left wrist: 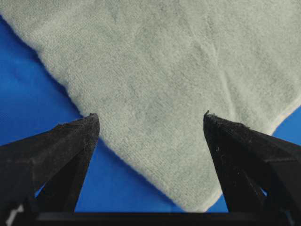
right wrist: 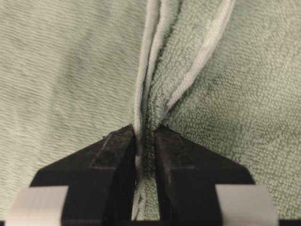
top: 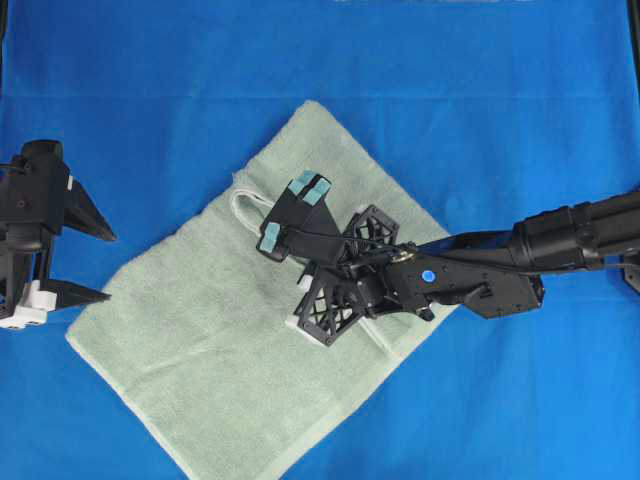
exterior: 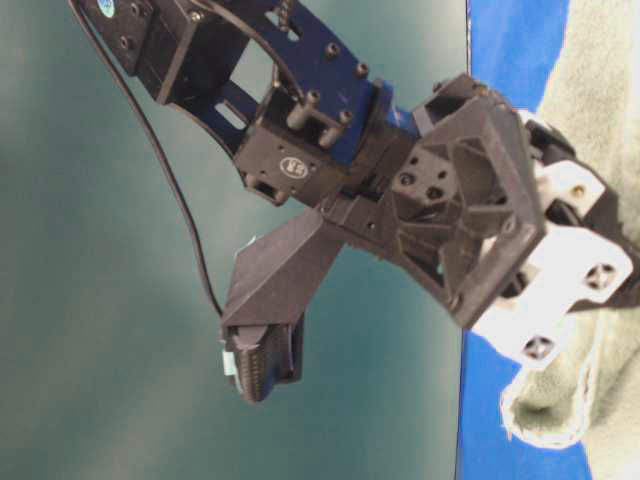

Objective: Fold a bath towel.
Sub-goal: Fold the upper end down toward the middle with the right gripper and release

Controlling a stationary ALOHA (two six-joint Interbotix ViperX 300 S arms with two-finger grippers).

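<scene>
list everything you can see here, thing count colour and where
bath towel: one, pale sage green, lying slantwise on the middle of the sheet, a gathered edge pulled over its upper half
blue sheet: one, bright blue, covering the whole work surface under the towel
left gripper: one, black, at the left edge of the overhead view beside the towel's left corner, jaws wide open, holding nothing
right gripper: one, black with pale teal tape on its wrist camera, reaching in from the right over the towel's middle, closed on a bunched hem of the towel
</scene>
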